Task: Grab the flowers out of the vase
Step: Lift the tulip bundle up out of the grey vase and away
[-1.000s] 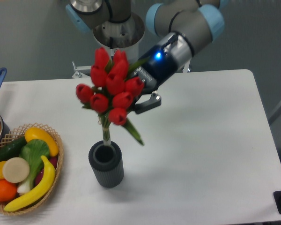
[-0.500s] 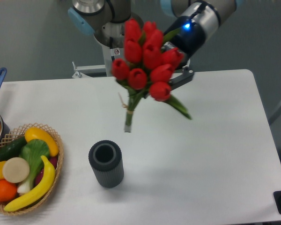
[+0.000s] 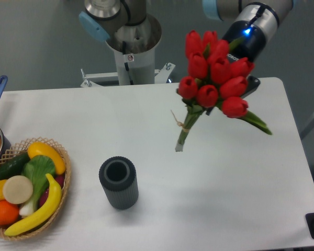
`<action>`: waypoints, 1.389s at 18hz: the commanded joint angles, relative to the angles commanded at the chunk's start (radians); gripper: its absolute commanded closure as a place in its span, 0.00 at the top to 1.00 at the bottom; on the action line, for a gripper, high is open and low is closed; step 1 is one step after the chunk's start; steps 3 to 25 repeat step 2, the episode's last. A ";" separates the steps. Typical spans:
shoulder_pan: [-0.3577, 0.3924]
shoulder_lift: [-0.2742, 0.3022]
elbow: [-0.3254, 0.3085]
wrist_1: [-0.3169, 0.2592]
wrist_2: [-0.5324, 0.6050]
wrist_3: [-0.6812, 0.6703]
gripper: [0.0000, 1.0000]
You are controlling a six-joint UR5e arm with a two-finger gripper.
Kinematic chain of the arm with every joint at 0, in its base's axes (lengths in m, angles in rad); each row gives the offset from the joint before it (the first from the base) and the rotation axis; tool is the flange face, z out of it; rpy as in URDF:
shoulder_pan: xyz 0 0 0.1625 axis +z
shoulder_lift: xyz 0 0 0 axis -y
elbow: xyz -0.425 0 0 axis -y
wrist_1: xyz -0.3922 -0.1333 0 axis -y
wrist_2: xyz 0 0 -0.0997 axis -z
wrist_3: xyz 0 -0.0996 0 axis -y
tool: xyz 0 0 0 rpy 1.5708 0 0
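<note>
The tool (image 3: pixel 239 83) is almost wholly hidden behind the flowers (image 3: pixel 214 73), so its jaws cannot be seen, yet the bunch hangs in the air from it, stems slanting down to the tool's lower left with twine around them. The vase (image 3: pixel 118 182) stands upright on the tabletop (image 3: pixel 225 198), well apart, below and left of the tool. No writing is legible anywhere.

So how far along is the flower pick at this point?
Essentially done: the flowers hang in the air, stem ends clear of the empty vase, which stands upright on the table. The gripper is mostly hidden behind the blooms, apparently holding them. Nothing obvious remains.
</note>
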 joint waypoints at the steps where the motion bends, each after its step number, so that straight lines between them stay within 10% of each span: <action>1: 0.003 -0.006 -0.002 0.002 0.000 0.000 0.48; 25: 0.006 -0.012 -0.003 0.002 0.000 0.000 0.48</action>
